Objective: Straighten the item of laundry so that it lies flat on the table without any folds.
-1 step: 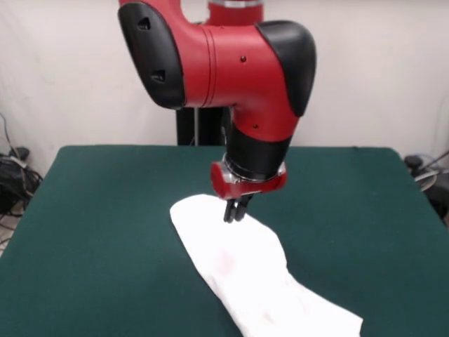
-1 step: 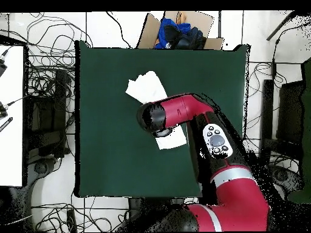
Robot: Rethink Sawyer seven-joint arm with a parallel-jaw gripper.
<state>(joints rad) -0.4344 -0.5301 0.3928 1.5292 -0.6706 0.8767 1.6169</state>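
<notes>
Laundry fills the near part of the front view: a long, narrow white bundle on the dark green table, its long axis running from about 10 o'clock, under the tool, down to about 4 o'clock at the picture's near edge. The near end is wider and squared off; the far end is rounded and folded over on itself. Only the plain white side shows, with a faint reddish tint of print coming through near the middle, so the shirt looks doubled lengthwise and is far from flat.

Farther back, the gripper hangs straight down over the far end of the bundle, tips at or just above the cloth; I cannot tell whether they touch it. Its fingers stand close together, pinched nearly shut, with no cloth visibly lifted between them.

From above, the arm covers the middle of the shirt; white cloth shows at 11 o'clock and at 5 o'clock of the wrist. By my judgement, nearly all the cloth lies toward 4 o'clock from the tool in the front view, so unfolding must work across that long axis.
</notes>
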